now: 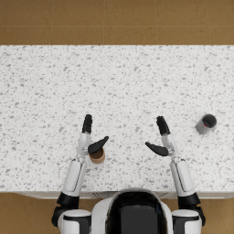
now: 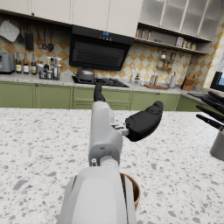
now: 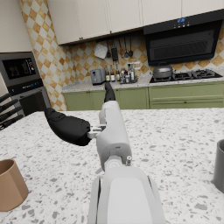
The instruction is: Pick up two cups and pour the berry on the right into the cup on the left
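A brown cup [image 1: 97,156] stands on the speckled counter near the front edge, just beneath my left hand [image 1: 90,136]; the same cup [image 2: 132,191] peeks out beside my forearm, and shows as brown cup [image 3: 10,184] in the right wrist view. My left hand [image 2: 135,118] is open, thumb spread, holding nothing. A grey cup [image 1: 206,123] with something red inside stands far right; its edge is the grey cup [image 3: 219,166]. My right hand [image 1: 161,137] is open, well left of the grey cup and holding nothing. In its own wrist view the right hand [image 3: 76,124] is open too.
The white speckled counter [image 1: 119,82] stretches wide behind both hands. Its front edge [image 1: 36,194] runs close to my arms. Brown floor lies beyond the far edge. My other hand's dark fingers [image 2: 210,111] show in the left wrist view.
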`<state>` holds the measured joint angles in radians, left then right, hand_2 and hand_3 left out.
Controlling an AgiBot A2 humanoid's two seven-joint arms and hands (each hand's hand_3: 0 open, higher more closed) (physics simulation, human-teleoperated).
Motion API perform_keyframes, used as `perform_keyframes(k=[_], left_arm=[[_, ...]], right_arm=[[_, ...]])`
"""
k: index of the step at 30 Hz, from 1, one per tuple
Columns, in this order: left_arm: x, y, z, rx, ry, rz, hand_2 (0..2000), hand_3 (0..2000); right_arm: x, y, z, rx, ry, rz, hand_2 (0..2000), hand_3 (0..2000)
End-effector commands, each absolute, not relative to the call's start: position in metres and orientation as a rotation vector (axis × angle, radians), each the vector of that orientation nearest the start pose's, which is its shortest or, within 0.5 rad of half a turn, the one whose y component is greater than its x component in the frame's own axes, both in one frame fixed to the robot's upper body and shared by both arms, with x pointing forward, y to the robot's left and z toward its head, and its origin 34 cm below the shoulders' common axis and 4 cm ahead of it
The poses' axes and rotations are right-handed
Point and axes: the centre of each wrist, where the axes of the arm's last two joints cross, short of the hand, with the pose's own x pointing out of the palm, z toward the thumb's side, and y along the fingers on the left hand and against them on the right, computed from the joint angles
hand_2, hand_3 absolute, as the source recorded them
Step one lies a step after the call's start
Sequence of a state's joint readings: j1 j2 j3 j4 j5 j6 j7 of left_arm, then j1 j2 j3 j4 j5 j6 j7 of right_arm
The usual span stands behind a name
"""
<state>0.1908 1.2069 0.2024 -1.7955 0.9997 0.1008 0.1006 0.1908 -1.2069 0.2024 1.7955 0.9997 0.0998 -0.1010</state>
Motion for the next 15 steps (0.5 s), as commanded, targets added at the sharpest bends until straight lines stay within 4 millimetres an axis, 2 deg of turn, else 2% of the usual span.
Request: perform_keyframes(k=[1,15], left_arm=[[0.2420,0.2007,0.2002,-0.014,-0.317,-1.773,0,0],[0.2420,0.2007,0.2002,-0.014,-0.317,-1.773,0,0]], right_arm=[[0.2420,-0.2007,0.2002,-0.036,-0.312,1.969,0,0],[0.2420,-0.2007,0.2002,-0.036,-0.312,1.969,0,0]])
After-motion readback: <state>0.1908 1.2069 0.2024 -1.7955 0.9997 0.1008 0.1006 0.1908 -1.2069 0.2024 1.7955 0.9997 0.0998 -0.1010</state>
